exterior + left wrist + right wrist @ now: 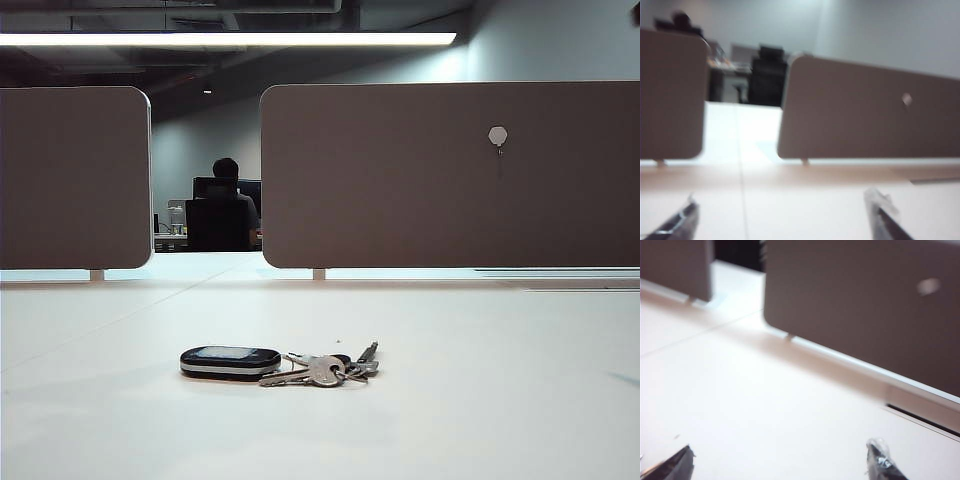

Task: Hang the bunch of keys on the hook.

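Lying flat on the table [480, 400], the keys [322, 369] rest with the black fob [230, 361] beside them, well below the hook [498, 135] on the right divider [400, 180]. We see both grippers only in the wrist views: the left gripper [782, 220] and right gripper [777, 462] hang spread wide and empty above bare table. We judge the bunch light, loose and jangly, the fob slick. Pinching the fob's edges should leave the ring free.

Bunch of keys [275, 364]: silver keys on a ring, black oval fob with silver band and pale glossy face; flat, lower centre of the exterior frame. Hook [498, 136]: small pale hexagon, thin prong below; upper right, bare.
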